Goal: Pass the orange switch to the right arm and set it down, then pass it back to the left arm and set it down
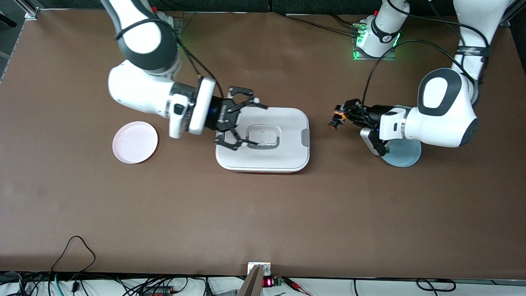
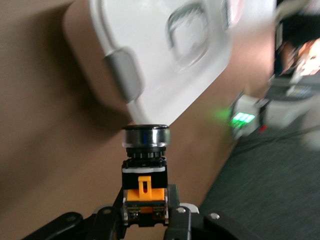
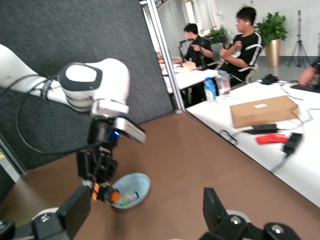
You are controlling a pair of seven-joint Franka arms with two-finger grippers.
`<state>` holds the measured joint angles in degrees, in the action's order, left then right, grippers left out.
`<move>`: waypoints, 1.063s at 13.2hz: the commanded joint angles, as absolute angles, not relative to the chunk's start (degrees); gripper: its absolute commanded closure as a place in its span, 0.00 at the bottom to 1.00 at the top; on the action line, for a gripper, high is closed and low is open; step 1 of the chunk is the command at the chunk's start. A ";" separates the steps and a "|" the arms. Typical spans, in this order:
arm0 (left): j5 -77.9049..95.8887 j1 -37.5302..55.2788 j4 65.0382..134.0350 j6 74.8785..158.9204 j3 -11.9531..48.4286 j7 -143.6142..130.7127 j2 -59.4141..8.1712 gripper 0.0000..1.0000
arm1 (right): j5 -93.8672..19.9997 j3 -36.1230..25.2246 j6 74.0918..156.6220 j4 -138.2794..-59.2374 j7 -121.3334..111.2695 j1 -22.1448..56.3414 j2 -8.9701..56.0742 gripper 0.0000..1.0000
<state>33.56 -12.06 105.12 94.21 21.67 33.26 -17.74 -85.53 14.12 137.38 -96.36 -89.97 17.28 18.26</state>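
My left gripper (image 1: 340, 116) is shut on the orange switch (image 1: 335, 122) and holds it in the air between the box (image 1: 287, 123) and a blue plate (image 1: 407, 156). In the left wrist view the switch (image 2: 145, 170) stands out from the left gripper (image 2: 146, 212), its round end toward the box (image 2: 165, 65). My right gripper (image 1: 259, 125) hangs open over the box lid, by the recessed handle, with nothing in it. The right wrist view looks past the open right gripper (image 3: 145, 215) to the switch (image 3: 105, 194) in the left gripper (image 3: 97, 172).
A pink plate (image 1: 135, 142) lies toward the right arm's end of the table. The blue plate (image 3: 132, 187) holds a small white-and-green component (image 3: 129, 198). Cables run along the table edge nearest the front camera.
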 commanded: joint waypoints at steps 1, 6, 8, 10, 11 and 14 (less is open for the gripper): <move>24.12 -15.54 104.59 90.54 22.15 42.06 -16.35 0.99 | -80.88 14.77 134.57 -99.67 -90.79 11.36 15.64 0.00; 6.89 -20.91 104.68 90.52 22.06 63.08 -14.16 1.00 | -69.55 12.58 133.77 -104.05 -76.34 6.59 12.84 0.00; 1.43 -21.09 105.29 94.02 22.06 70.45 -13.36 1.00 | -62.44 11.52 132.80 -104.59 -60.82 6.77 11.87 0.00; -2.35 -22.05 107.21 99.02 22.06 77.05 -13.27 1.00 | -50.61 11.51 130.28 -104.07 -40.97 6.68 10.82 0.00; -3.33 -22.23 109.23 102.88 22.06 80.65 -13.27 1.00 | -42.79 11.34 127.82 -103.54 -32.43 6.68 10.20 0.00; -7.10 -24.17 115.73 114.14 21.97 86.91 -13.53 1.00 | -28.51 10.99 120.88 -102.83 -12.80 6.77 8.53 0.00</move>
